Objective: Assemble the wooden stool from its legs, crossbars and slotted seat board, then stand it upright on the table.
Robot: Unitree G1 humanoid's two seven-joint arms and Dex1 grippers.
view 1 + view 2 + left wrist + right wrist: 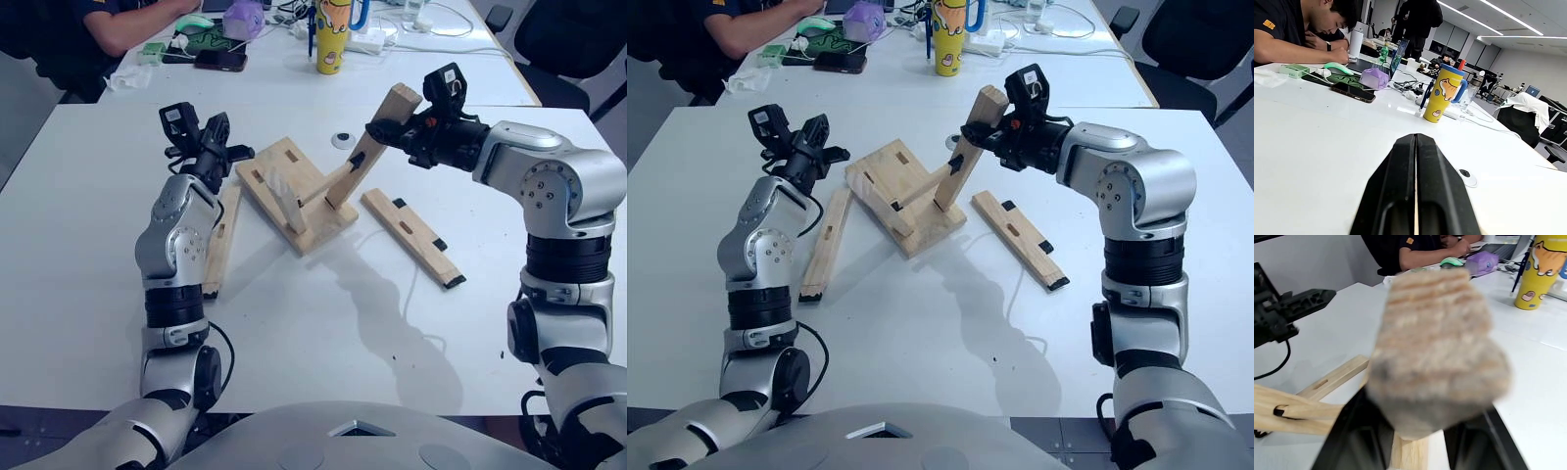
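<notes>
I've got open table (323, 333) on the near side of the seat board (304, 168). The left loose leg (225, 235) and right loose leg (411, 235) flank it closely, and the tilted leg (367, 152) clamped in my right gripper (377, 127) blocks the far-right approach

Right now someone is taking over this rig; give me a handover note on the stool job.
Left claw shut, empty, above the table beside the seat board. Right claw shut on a leg, tilted, lower end at the board, a crossbar meeting it. Two loose legs lie flat, one either side of the board. To do: fit those, stand the stool up.
</notes>
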